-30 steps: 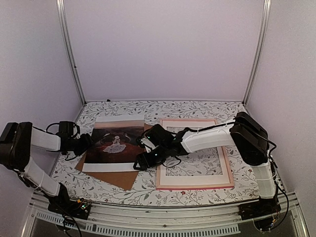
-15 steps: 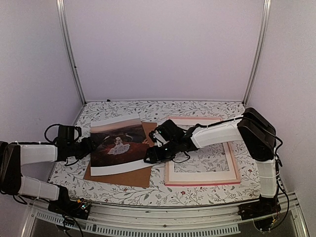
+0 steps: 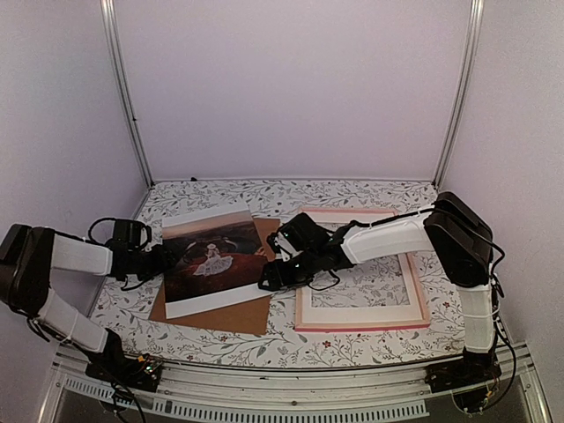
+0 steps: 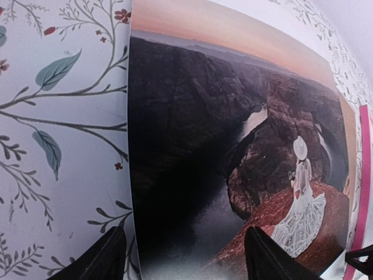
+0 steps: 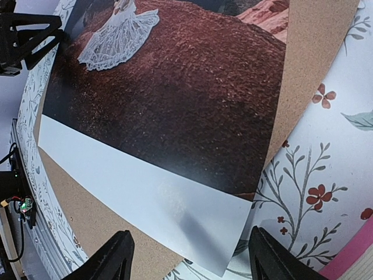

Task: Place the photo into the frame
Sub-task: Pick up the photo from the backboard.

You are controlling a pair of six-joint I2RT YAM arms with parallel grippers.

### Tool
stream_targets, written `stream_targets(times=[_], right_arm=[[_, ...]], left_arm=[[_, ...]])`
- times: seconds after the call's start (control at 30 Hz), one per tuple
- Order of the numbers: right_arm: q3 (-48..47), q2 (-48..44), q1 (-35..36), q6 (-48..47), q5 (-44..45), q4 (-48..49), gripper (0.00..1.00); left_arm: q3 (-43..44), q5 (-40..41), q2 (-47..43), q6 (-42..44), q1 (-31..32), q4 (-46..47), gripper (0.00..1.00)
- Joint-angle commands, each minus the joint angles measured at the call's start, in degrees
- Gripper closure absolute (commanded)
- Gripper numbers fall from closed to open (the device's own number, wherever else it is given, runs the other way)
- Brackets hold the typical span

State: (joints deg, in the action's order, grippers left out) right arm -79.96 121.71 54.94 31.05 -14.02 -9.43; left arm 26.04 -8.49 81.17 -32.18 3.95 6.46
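We see the photo [image 3: 216,260] left of centre in the top view. It lies askew on a brown board [image 3: 231,315], just left of the pink frame [image 3: 361,328] and not touching it. Our left gripper [image 4: 185,256] is at the photo's left edge, fingers spread wide. Our right gripper [image 5: 192,259], fingers also spread, is at the photo's white-bordered right corner.

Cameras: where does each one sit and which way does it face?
Top external: above, behind the bases, looking down at the table; both arms show.
Left wrist: low, facing across the photo towards the frame; the left gripper shows its fingertips at bottom.
Right wrist: low, facing the photo's corner on the backing board; the right gripper shows its fingertips at bottom.
Shared: all three show the photo.
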Motion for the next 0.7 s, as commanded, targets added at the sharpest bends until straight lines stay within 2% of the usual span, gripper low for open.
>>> stream_targets(times=[0.0,0.23,0.67], right_arm=[[0.32,2.54,-0.70,0.07,0.11,-3.58,0.29],[0.34,2.98,-0.01,0.32,-2.58,-1.30,0.34],[-0.10,4.18,0.08,0.07,-2.64,-1.87,0.36]], left_arm=[[1.06,-1.05,2.66,1.33,-0.32,1.49,0.29],[0.19,-5.79,3.89,0.22,-1.42,4.08,0.38],[-5.88,-16.14,-1.15,-4.95,-6.58,12.10,0.49]])
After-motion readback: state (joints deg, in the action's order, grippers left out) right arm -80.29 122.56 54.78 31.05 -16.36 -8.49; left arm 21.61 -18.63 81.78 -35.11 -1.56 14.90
